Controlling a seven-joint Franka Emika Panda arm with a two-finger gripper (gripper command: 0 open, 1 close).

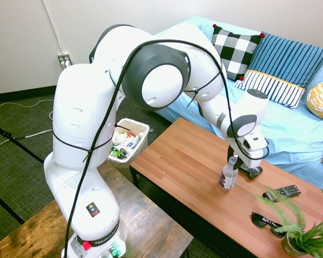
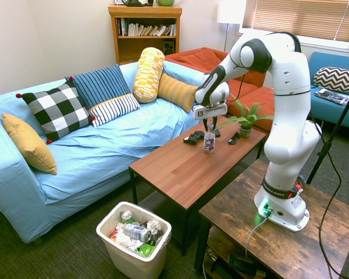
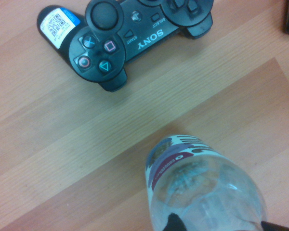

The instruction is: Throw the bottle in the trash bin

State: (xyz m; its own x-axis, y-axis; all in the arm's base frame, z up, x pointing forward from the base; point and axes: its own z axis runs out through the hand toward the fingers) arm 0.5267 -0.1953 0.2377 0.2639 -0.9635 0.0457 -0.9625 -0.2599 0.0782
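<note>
Clear plastic bottle stands upright on the wooden table, cap upward, hand grasping its neck

Clear plastic bottle on smooth wood-grain table.

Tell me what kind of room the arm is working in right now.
Most likely a living room: a blue sofa with cushions, a wooden coffee table holding a game controller, and a bookshelf against the wall.
</note>
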